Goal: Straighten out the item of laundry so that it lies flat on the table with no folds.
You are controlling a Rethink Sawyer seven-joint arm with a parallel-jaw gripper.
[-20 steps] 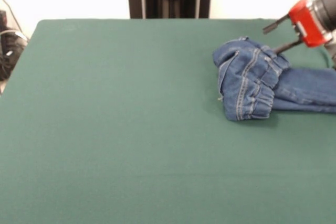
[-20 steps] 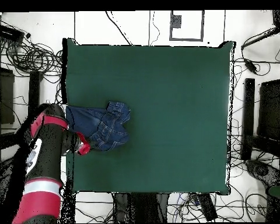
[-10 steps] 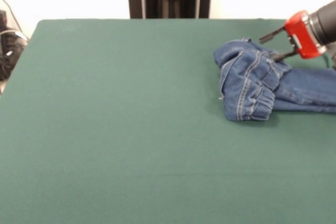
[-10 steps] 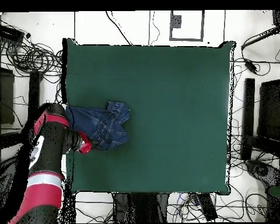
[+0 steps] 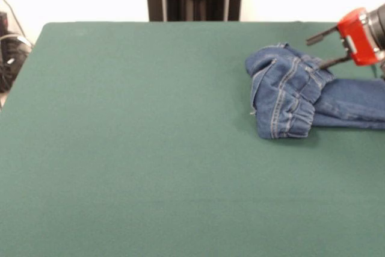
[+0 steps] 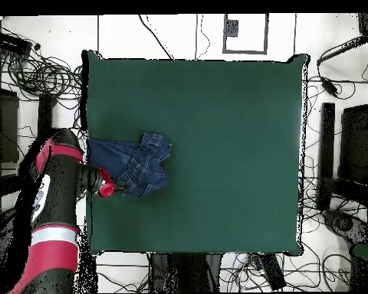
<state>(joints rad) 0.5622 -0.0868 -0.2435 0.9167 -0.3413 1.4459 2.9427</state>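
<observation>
front view shows the small blue denim jeans [image 5: 301, 97] bunched at the dark green tabletop's [image 5: 138, 124] three o'clock edge, waistband folded over; the red gripper [image 5: 328, 46], fingers spread and empty, hovers beside the fold, seemingly positioned to grasp it.

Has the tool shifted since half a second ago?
Yes. The tool moved only slightly and is still right by the jeans, near the table's right edge in the front view.

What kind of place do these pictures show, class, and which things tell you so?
Most likely a robot laboratory or test room. A red and black robot arm reaches over a green table that holds only a crumpled pair of jeans, and loose cables and equipment lie on the floor all round.
</observation>
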